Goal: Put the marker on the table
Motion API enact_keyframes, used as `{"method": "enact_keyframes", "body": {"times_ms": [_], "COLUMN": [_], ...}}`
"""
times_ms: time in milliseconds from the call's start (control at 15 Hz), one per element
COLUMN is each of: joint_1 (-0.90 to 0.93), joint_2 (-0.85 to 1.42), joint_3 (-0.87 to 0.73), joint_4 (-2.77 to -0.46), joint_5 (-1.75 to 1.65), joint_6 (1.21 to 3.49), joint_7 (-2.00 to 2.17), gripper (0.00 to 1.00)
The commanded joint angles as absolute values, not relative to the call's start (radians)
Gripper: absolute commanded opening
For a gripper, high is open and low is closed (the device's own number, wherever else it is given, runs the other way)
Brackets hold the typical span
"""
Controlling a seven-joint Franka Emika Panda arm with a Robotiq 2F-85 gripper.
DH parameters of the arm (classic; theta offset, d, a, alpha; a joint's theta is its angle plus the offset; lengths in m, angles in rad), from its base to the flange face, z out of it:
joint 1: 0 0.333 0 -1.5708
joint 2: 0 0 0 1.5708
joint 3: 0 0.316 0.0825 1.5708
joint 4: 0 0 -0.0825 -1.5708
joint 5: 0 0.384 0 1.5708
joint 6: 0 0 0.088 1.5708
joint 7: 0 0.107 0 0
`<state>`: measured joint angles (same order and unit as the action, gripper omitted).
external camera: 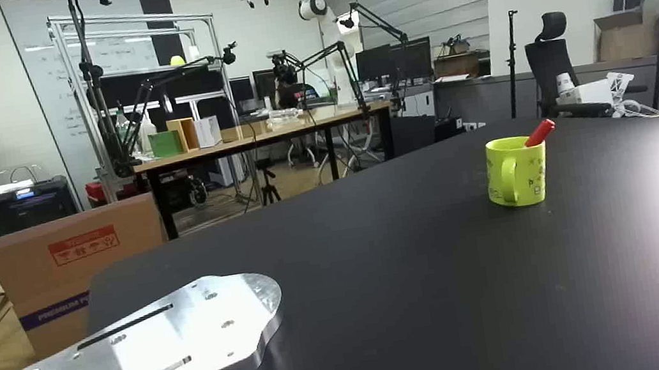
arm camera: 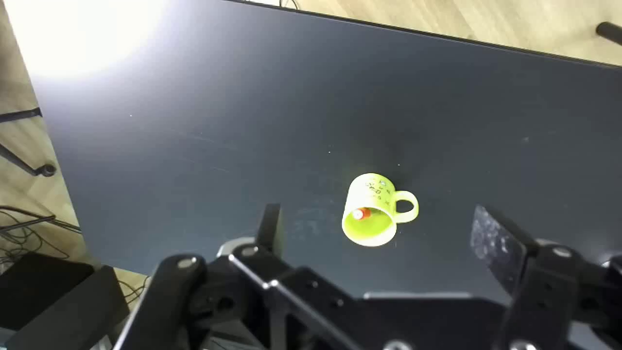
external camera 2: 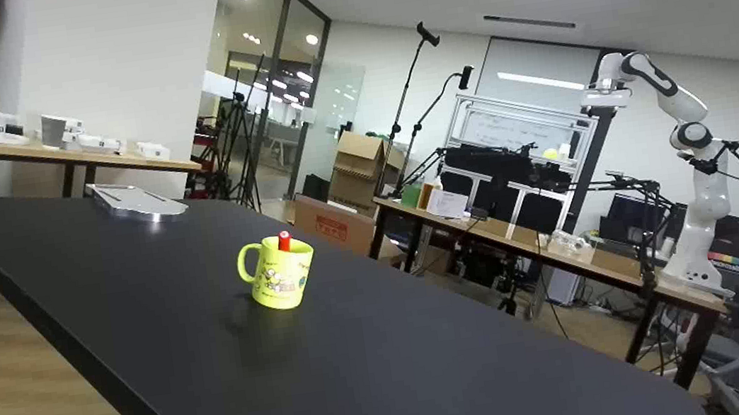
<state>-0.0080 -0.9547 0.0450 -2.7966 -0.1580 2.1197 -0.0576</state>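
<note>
The marker stands tilted inside the yellow-green cup. Its red end sticks out above the rim in both exterior views (external camera: 539,133) (external camera 2: 284,241), and it also shows in the wrist view (arm camera: 362,213). The rest of the marker is hidden in the cup. The cup stands upright on the black table (external camera: 382,281), and shows in both exterior views (external camera: 528,176) (external camera 2: 279,280). In the wrist view my gripper (arm camera: 377,211) is open and empty. The cup (arm camera: 371,192) shows between its two fingers, with the gripper above and apart from it. I do not make out my gripper in the exterior views.
A silver metal plate (external camera: 153,352) lies at one end of the table, also in an exterior view (external camera 2: 137,202). A wooden workbench (external camera: 270,130) with equipment and a white robot arm (external camera 2: 703,192) stands behind. A cardboard box (external camera: 80,246) stands beside the table.
</note>
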Motion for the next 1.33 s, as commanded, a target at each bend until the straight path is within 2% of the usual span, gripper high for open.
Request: {"method": "enact_keyframes", "body": {"times_ms": [0, 533, 933, 1267], "joint_1": [-0.002, -0.004, 0.007, 0.024], "joint_2": [-0.953, -0.934, -0.603, -0.297], "joint_3": [0.040, 0.034, -0.122, -0.178], "joint_4": [-2.795, -2.788, -2.671, -2.450], "joint_5": [-0.163, -0.170, -0.132, -0.022], "joint_6": [2.117, 2.137, 2.365, 2.209], "joint_7": [-0.053, -0.064, -0.232, -0.332], "gripper": [1.00, 1.00, 1.00, 1.00]}}
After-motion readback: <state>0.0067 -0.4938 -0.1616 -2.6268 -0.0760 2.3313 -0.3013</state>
